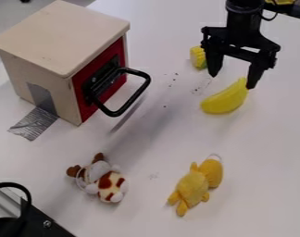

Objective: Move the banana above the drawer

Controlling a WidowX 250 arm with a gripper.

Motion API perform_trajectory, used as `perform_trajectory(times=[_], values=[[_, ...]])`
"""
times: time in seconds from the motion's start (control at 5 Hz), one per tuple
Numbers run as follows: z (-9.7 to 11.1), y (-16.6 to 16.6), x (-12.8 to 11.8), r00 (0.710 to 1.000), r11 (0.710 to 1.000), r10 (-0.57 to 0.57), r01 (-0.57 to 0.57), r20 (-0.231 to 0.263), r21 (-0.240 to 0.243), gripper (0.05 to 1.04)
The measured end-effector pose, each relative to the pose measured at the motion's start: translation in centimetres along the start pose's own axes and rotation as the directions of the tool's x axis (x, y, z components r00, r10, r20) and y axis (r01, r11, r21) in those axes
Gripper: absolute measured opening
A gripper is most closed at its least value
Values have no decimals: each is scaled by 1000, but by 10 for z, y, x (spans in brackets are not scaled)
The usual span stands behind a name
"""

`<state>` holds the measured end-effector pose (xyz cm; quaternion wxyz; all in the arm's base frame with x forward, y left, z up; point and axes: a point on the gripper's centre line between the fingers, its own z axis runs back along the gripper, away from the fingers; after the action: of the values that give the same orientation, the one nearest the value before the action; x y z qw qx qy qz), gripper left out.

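Gripper: the black gripper hangs over the upper right of the table, its two fingers spread well apart, gripping nothing; the arm above is cut off by the top edge.
Banana: the yellow banana lies on the table, just below the gripper in the view, its upper tip beside the right-hand finger; whether they touch is hard to tell.
Drawer: the red front of the drawer sits flush in the box, well apart from the banana; its inside is hidden.
Handle: the black handle juts out from the red front and partly hides it.
Box: the pale wooden box stands at upper left, its far sides out of sight.
Tape: grey tape runs down the box's side onto the table.
Behind the fingers: a yellow-and-green thing, partly covered by the left-hand finger; what it is I cannot tell.
Soft toys: a brown-and-white toy lies at lower left, a yellow toy lower right of it; their faces are hard to make out.
Lower left corner: a black object, cut off by the frame.
Top right edge: another yellow thing, mostly cut off.
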<state>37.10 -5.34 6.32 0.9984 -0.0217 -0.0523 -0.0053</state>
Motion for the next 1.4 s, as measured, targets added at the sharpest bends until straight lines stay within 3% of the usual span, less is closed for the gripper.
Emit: perform_trajectory(times=[0.2,0.4,0.6,0.8,1.0,1.2,1.4], values=[[-33,16,-2,997,1000,-14,15,-78,12,999],[-55,18,-3,993,1000,-11,10,-116,-11,999],[-64,18,1,992,1000,-17,15,-124,-14,950],[-65,19,2,993,1000,-8,8,-115,-6,674],[-62,22,-3,993,1000,2,-1,-117,12,559],[-45,30,-11,992,998,21,-14,-121,56,559],[5,43,-17,999,998,19,-16,-35,68,559]])
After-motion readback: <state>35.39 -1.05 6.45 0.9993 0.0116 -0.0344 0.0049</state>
